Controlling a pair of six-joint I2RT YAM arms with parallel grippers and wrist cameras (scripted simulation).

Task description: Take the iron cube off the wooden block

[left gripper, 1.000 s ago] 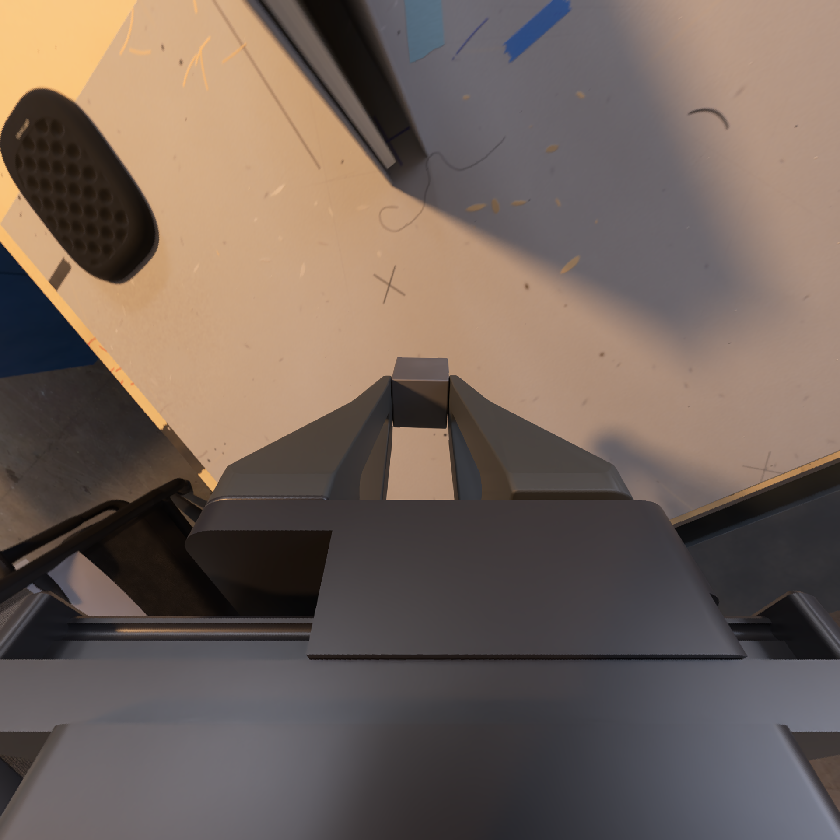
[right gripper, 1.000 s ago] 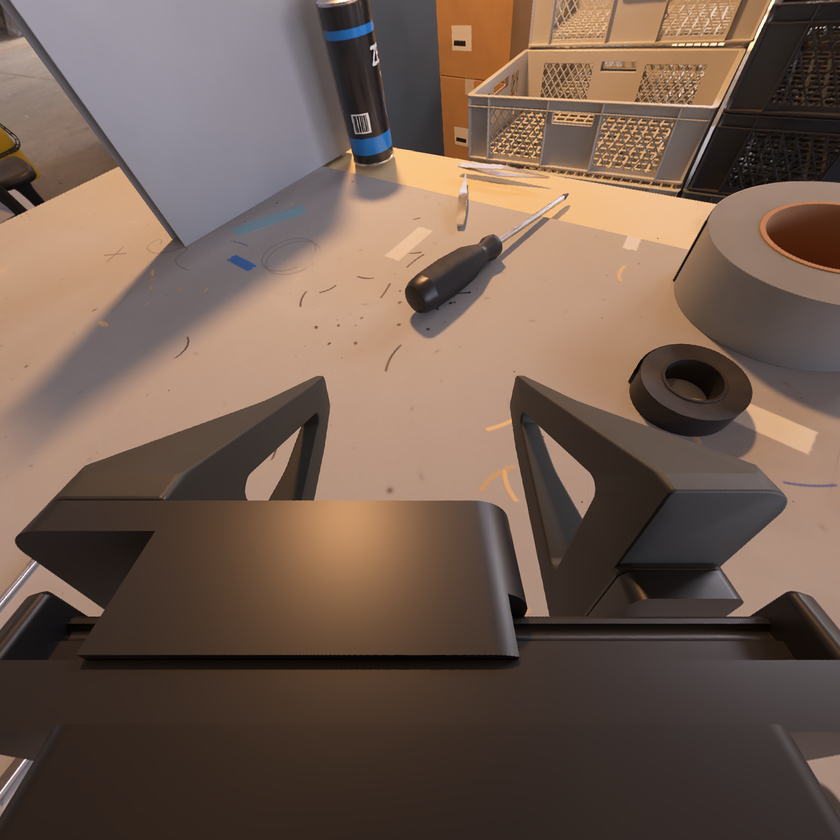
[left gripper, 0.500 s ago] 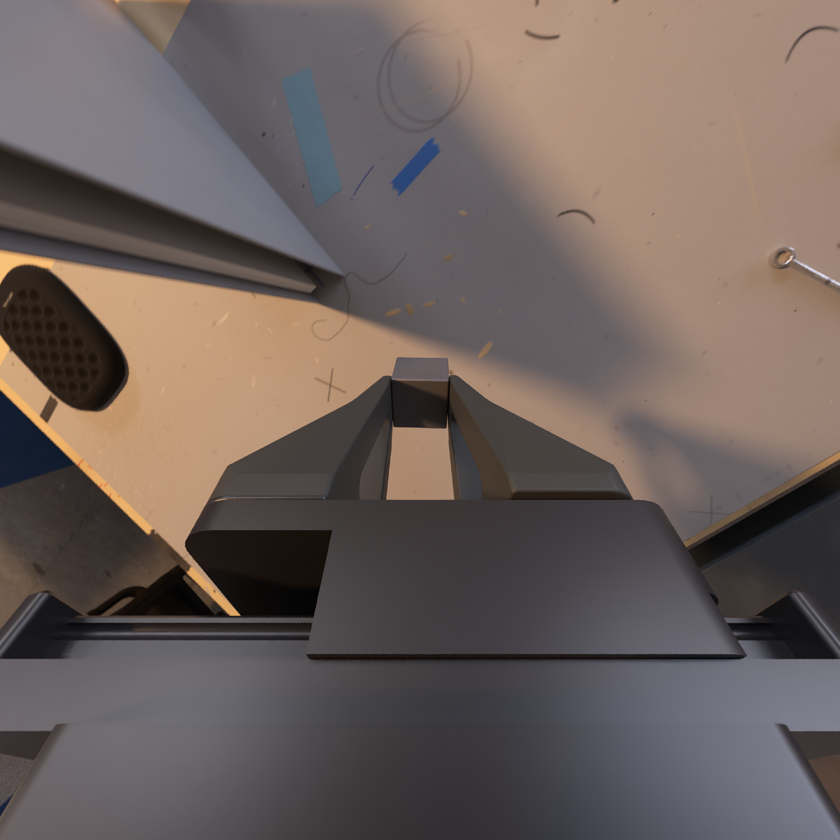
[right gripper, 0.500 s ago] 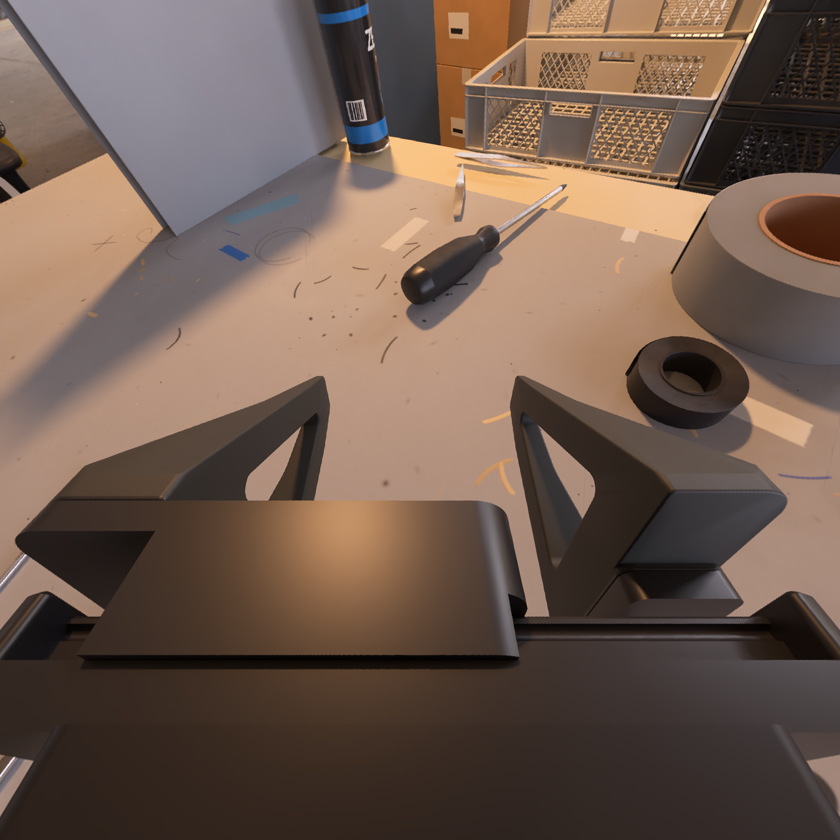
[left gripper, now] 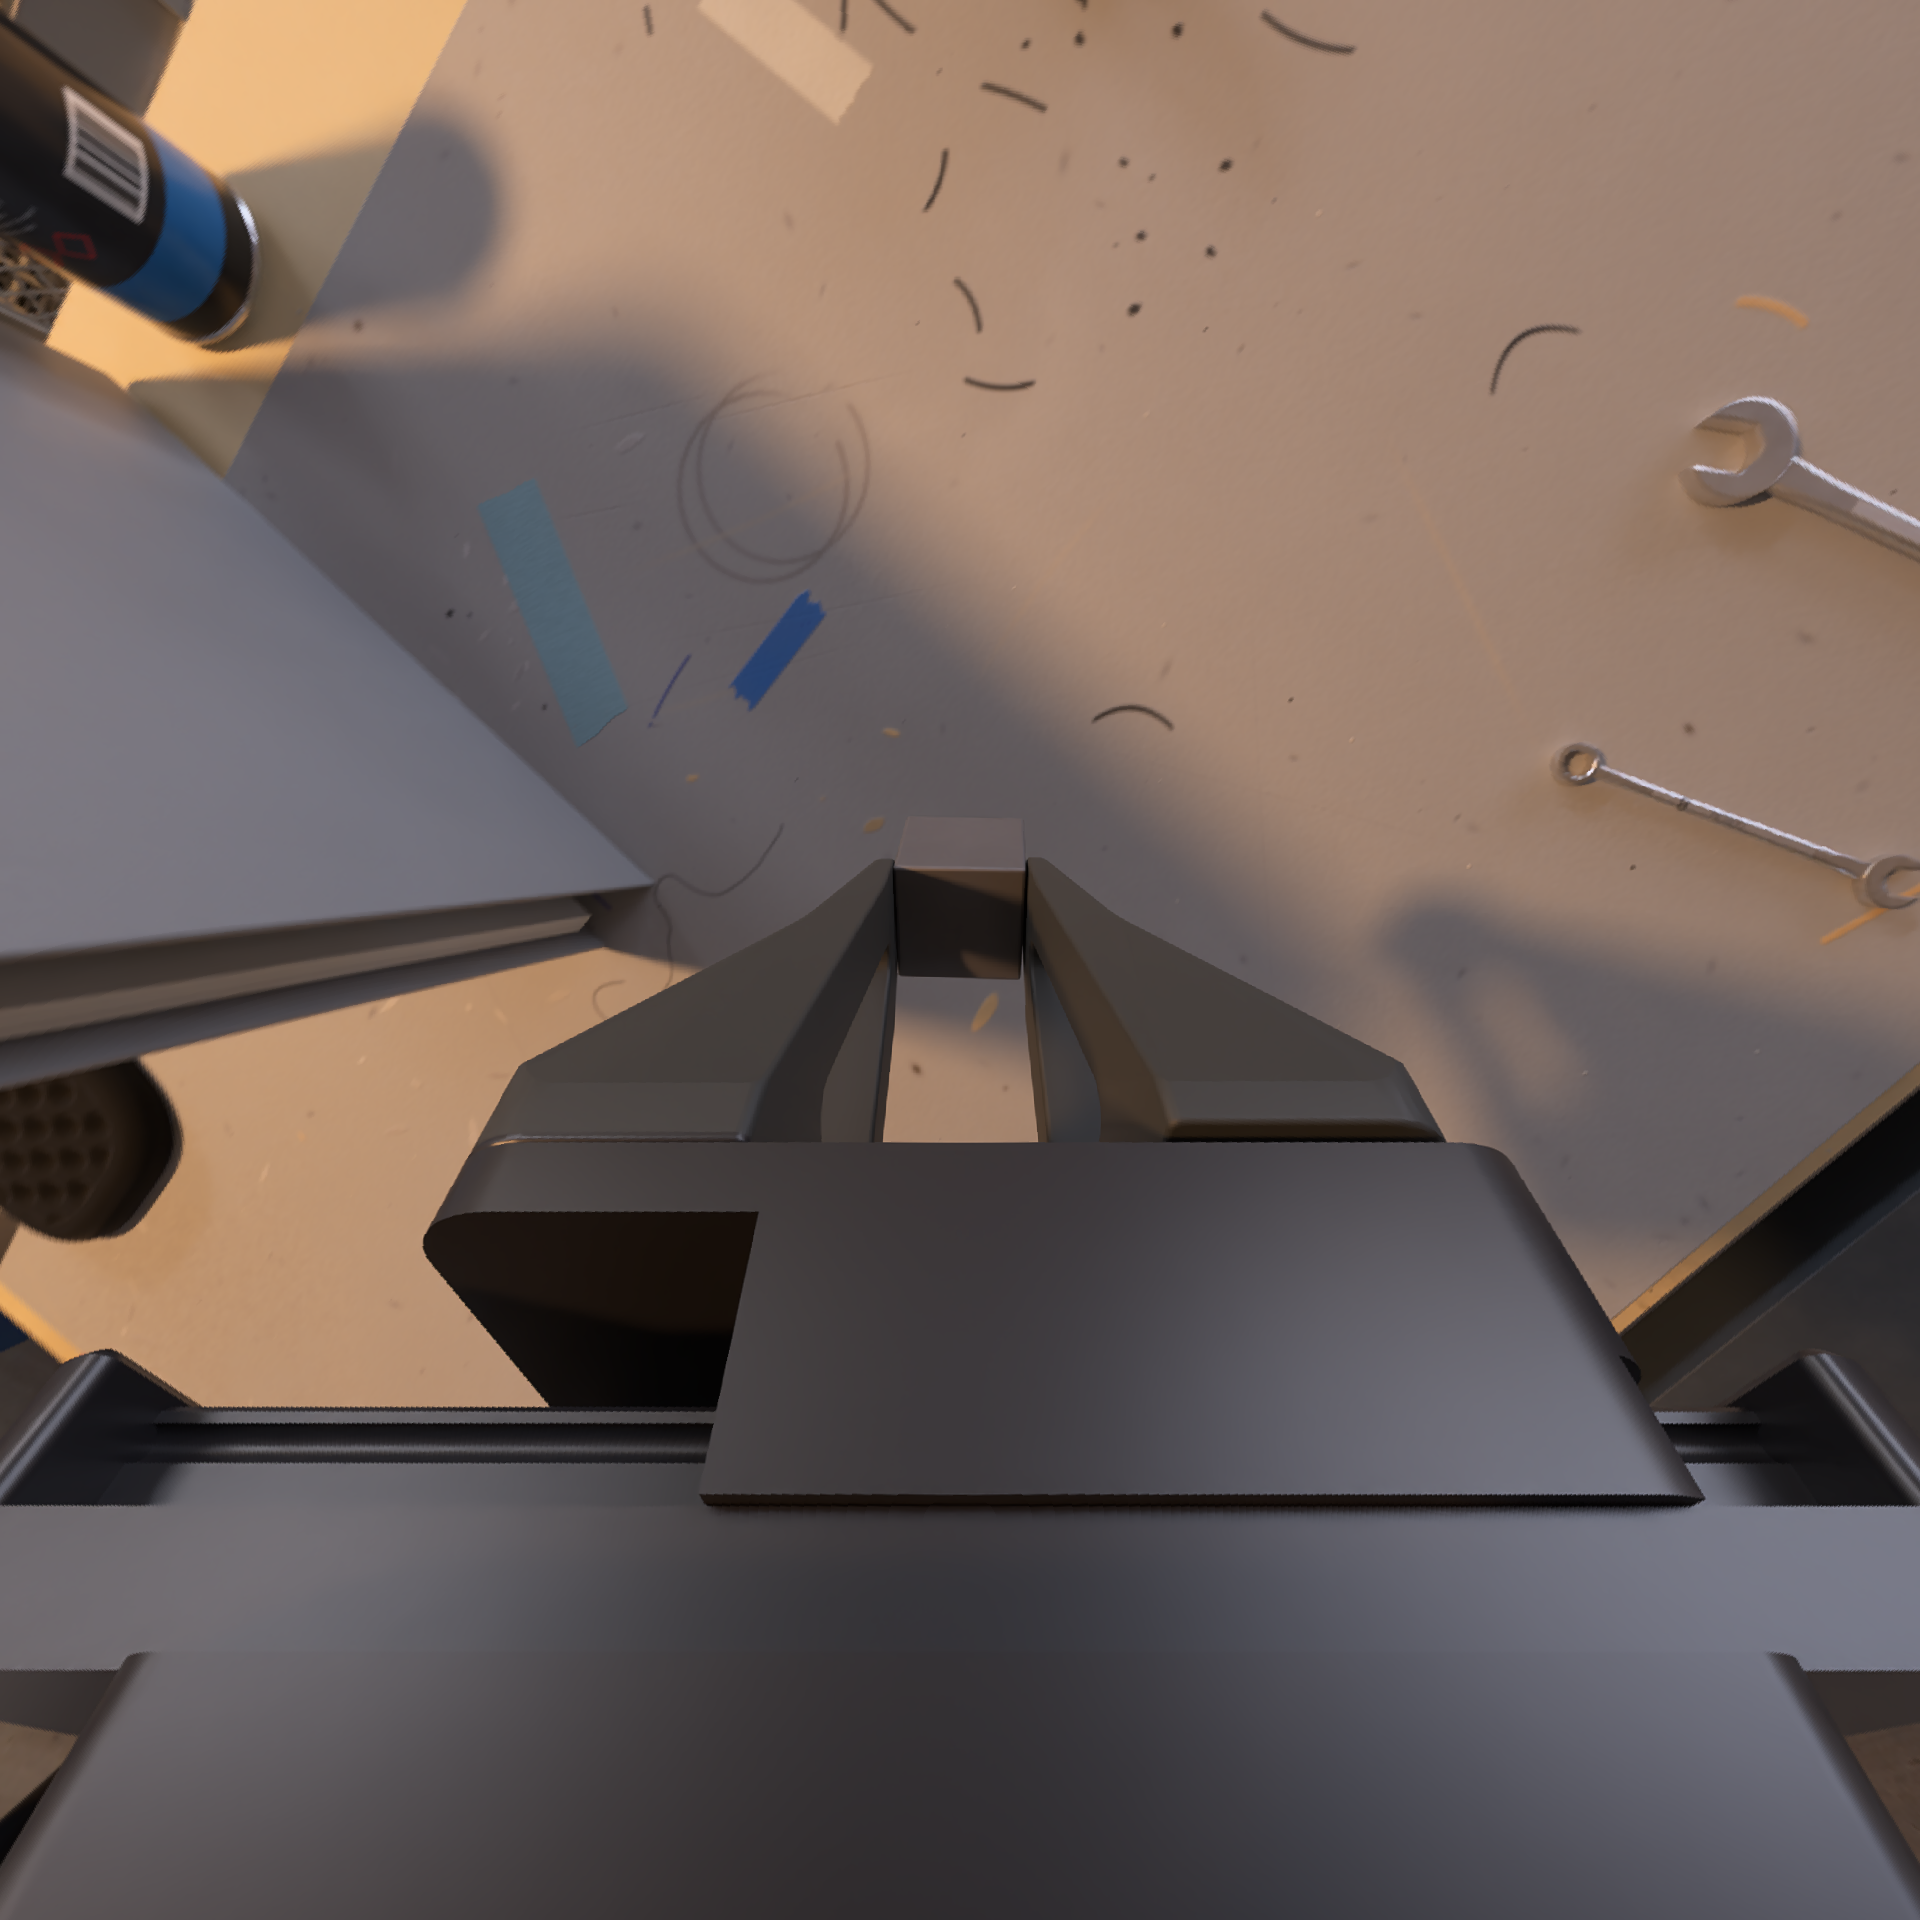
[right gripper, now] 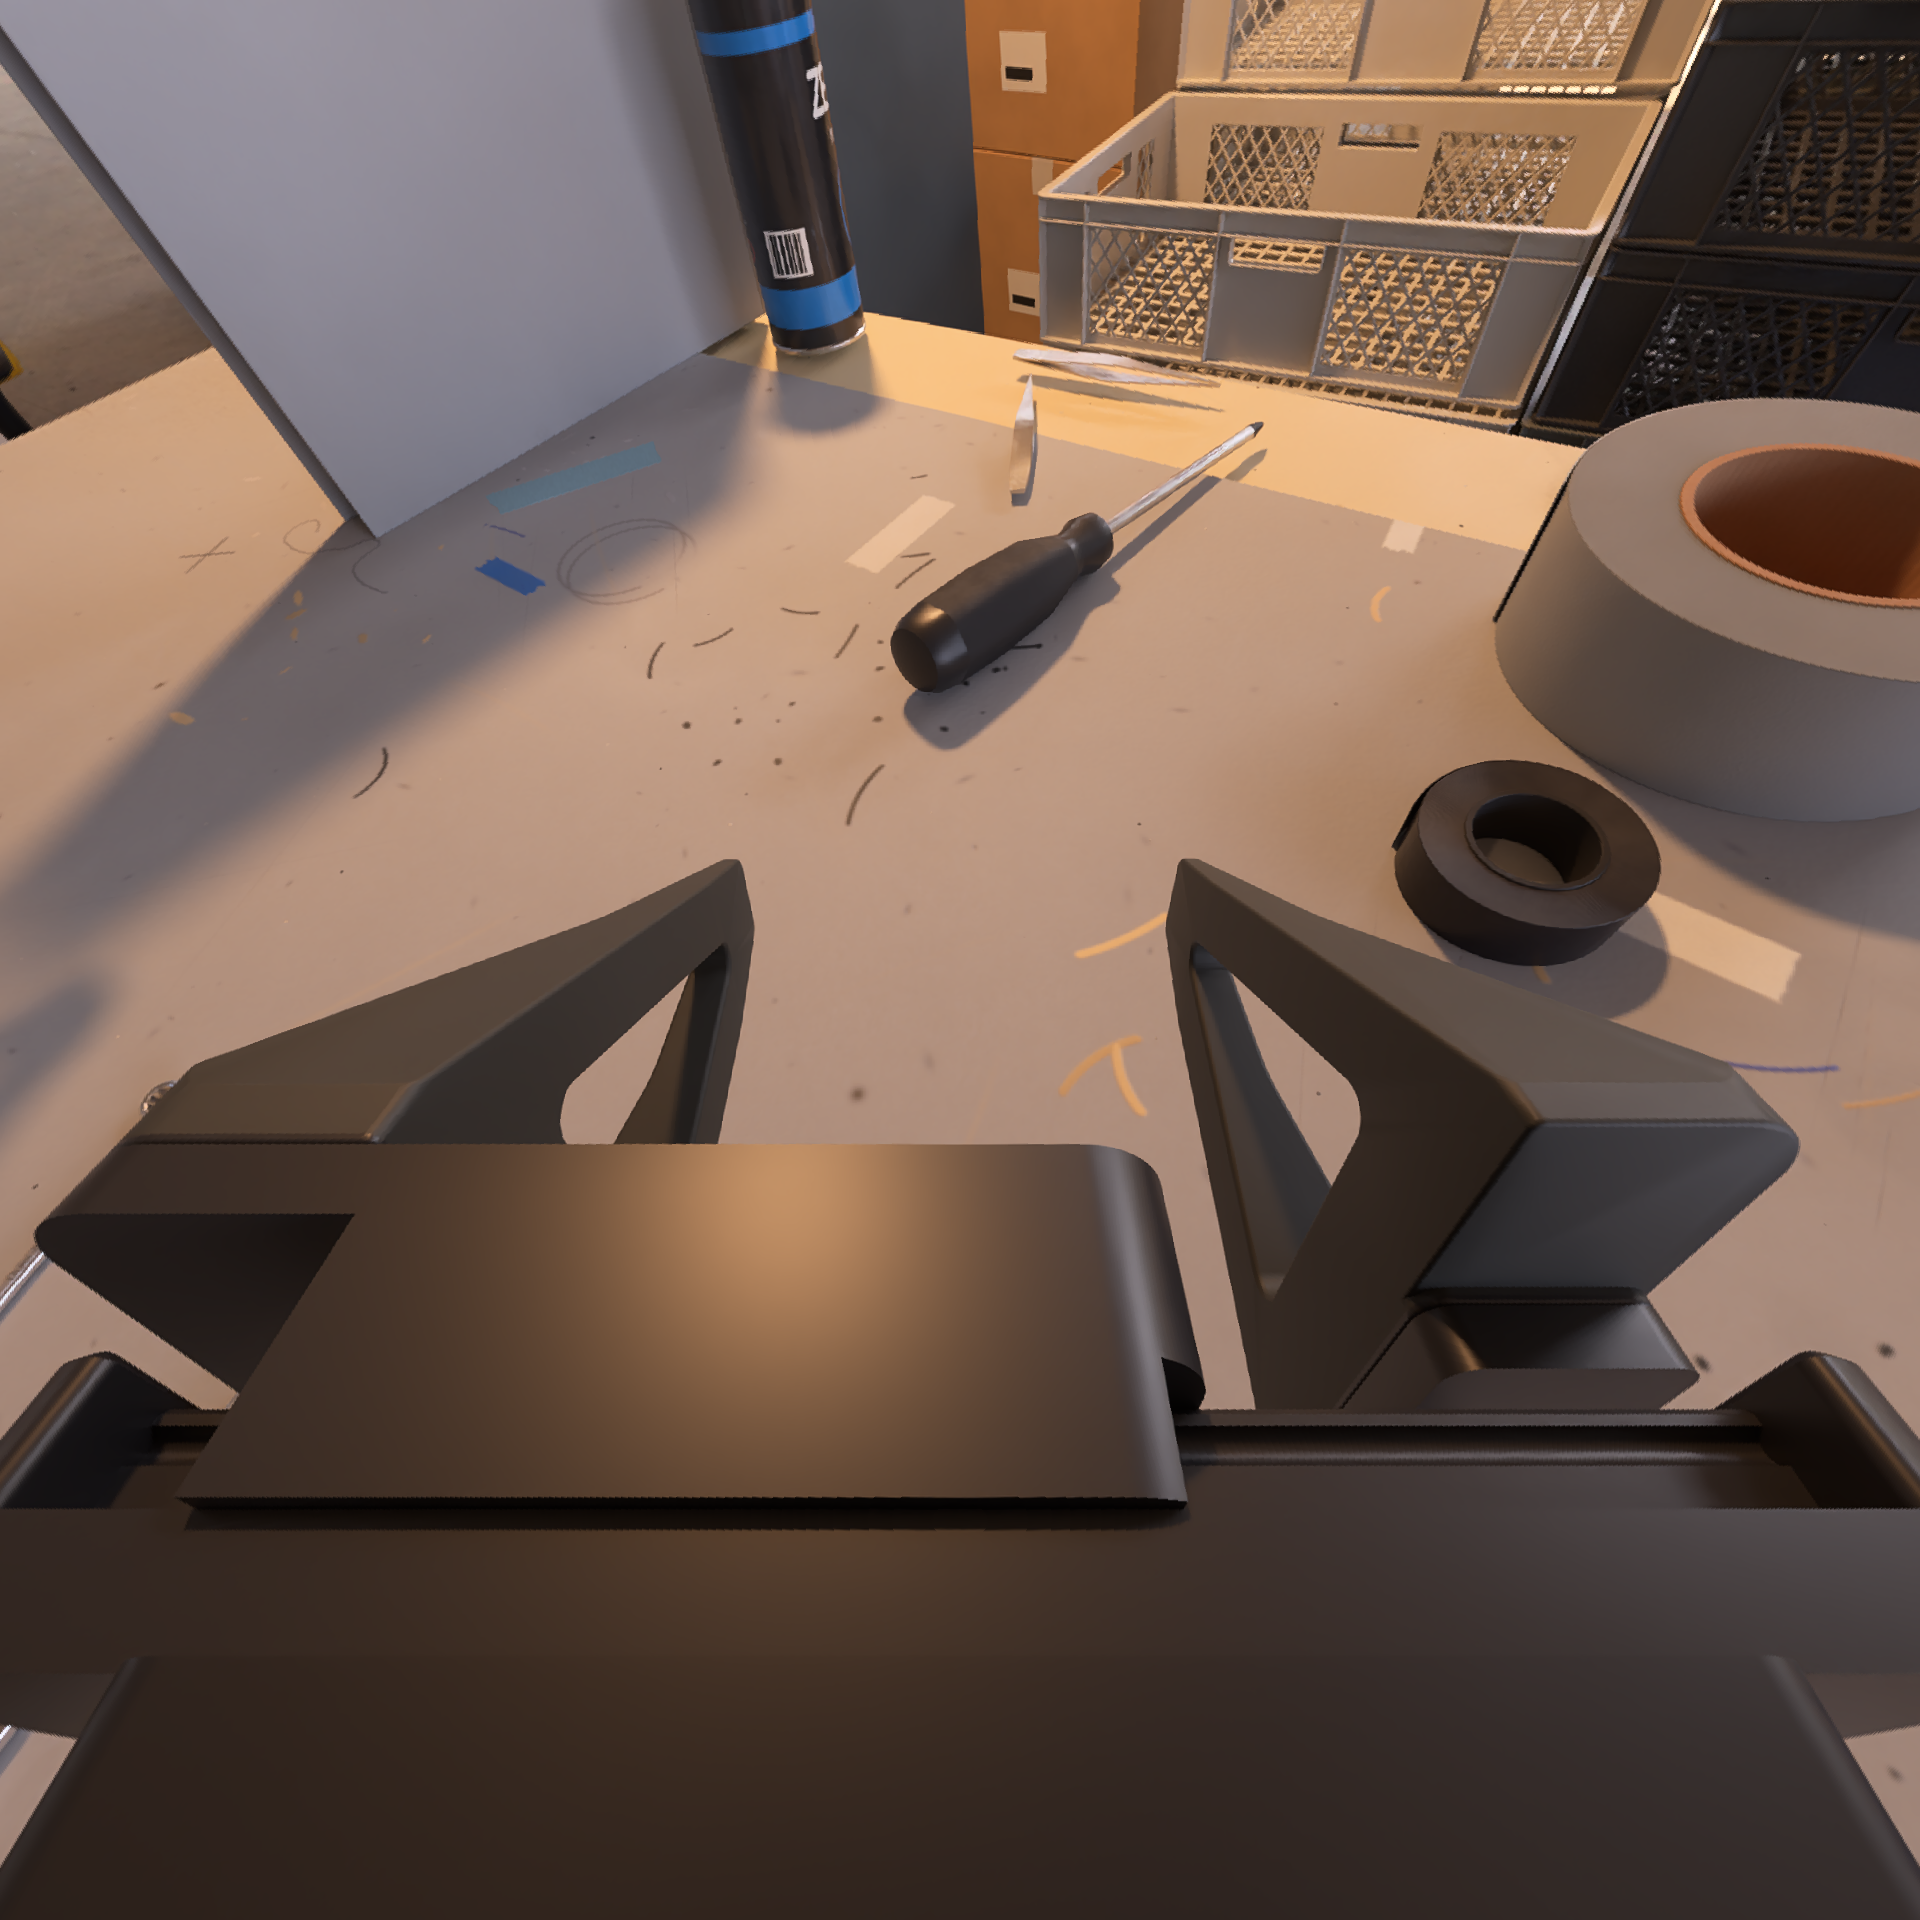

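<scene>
Left gripper (left gripper: 959, 914) aloft, clamping iron cube (left gripper: 958, 899)

I counted one iron cube (left gripper: 959, 899), two wrenches (left gripper: 1803, 486) (left gripper: 1730, 821), one spray can (right gripper: 790, 177), one screwdriver (right gripper: 1023, 592). Two tape rolls: large grey (right gripper: 1704, 644), small black (right gripper: 1527, 862). Crates: at least two light (right gripper: 1320, 239), two dark (right gripper: 1787, 208); the rest ran out of view.
</scene>
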